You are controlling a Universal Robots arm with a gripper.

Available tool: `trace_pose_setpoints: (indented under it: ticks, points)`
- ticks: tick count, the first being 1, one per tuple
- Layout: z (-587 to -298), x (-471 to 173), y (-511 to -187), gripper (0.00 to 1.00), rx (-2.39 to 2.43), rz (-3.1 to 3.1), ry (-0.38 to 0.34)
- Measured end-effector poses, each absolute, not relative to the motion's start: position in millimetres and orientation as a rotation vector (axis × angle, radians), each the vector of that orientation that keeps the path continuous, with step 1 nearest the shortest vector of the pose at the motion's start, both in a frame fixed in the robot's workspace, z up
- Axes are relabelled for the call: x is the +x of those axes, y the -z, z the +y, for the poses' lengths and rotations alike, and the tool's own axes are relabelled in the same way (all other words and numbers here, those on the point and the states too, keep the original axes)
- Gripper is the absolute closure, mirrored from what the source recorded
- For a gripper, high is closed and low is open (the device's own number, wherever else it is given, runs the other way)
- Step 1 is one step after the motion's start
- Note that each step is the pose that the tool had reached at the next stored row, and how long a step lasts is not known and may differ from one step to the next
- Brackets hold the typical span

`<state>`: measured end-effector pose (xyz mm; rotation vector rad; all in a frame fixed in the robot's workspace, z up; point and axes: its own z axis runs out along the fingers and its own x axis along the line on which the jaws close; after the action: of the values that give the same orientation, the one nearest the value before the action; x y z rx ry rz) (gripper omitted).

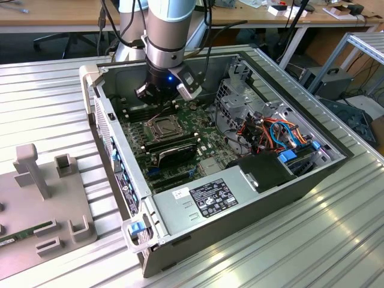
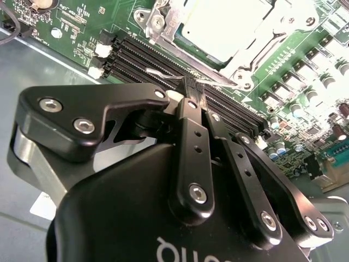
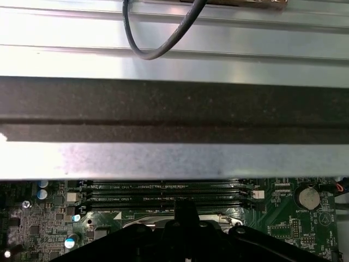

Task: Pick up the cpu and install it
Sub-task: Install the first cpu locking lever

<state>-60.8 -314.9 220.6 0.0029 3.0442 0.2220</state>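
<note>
A pale silver square that looks like the cpu (image 2: 221,24) lies flat inside the socket frame (image 2: 256,52) on the green motherboard, with the frame's metal plate down around it. My gripper (image 2: 188,87) is shut. Its tips hover over the black memory slots (image 2: 136,52) just beside the socket, right at a thin metal lever (image 2: 161,73). I cannot tell whether the tips hold that lever. From the exterior view, the gripper (image 1: 159,102) hangs inside the open computer case, just behind the socket (image 1: 162,126). The first wrist view shows the gripper (image 3: 182,210) before the memory slots (image 3: 163,191).
The case walls (image 1: 96,102) enclose the board. Black memory sticks (image 1: 171,147) lie in front of the socket, with a power supply (image 1: 210,198) nearer still. Drive cages and coloured cables (image 1: 270,135) are at the exterior view's right. A grey fixture plate (image 1: 42,198) sits outside at the left.
</note>
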Motion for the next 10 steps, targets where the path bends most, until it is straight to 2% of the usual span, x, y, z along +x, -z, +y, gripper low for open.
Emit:
trace_pose_setpoints:
  ticks: [10]
  points:
    - [-314.9,-60.0,-220.3,0.89,0.003,3.044,-0.222]
